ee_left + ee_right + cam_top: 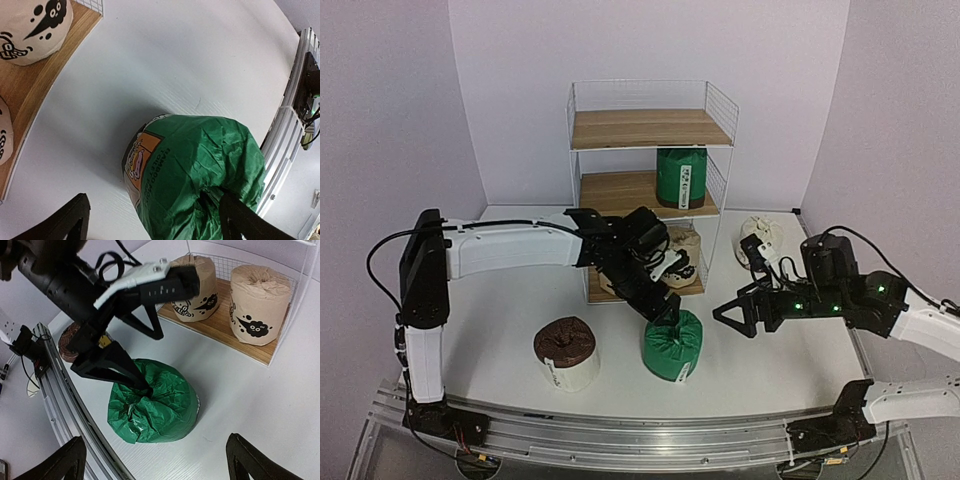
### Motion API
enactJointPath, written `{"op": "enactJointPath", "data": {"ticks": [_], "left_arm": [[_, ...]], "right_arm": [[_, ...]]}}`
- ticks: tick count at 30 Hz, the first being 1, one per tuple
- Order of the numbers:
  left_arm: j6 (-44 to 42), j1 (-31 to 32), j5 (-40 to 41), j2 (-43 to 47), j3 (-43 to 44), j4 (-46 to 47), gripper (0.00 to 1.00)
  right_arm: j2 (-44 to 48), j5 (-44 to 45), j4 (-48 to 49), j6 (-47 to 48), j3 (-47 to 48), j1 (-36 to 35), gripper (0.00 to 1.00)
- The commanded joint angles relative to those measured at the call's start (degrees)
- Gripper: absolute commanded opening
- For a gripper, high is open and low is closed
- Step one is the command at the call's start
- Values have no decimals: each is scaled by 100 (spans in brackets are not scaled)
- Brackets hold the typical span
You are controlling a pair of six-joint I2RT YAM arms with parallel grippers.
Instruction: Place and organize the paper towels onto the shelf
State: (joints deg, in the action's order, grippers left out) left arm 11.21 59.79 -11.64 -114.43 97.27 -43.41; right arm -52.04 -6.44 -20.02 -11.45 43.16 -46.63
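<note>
Standing open at lower centre, left claw (665,308) is poking the crimped top of the green paper towel roll (672,348) sitting on the worktop (770,375) below the shelf (640,128), right claw (732,322) gaping empty, centre right.

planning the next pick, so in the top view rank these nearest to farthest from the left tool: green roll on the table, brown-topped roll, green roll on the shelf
1. lower green roll, on the table, right under the left tool
2. brown-topped roll, on the table, off to the left
3. upper green roll, middle tier of the shelf, up at the back
</note>
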Motion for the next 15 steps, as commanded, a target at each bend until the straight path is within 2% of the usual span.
{"op": "enactJointPath", "data": {"ticks": [1,5,7,9,15], "left_arm": [[225,-29,264,824,-44,-11,98],[500,-29,557,1171,-141,-120,100],[685,-29,662,1412,-262,-92,100],[935,-30,858,1740,-485,-28,100],[1502,-29,1411,2678,-1431,350,100]], "right_arm": [[-175,-483,353,420,-175,-20,96],[-257,16,627,799,-482,-526,98],[-356,1123,764,983,-638,-1244,98],[-523,1611,915,906,-780,-1699,98],[-984,1859,1529,490,-1276,-1886,98]]}}
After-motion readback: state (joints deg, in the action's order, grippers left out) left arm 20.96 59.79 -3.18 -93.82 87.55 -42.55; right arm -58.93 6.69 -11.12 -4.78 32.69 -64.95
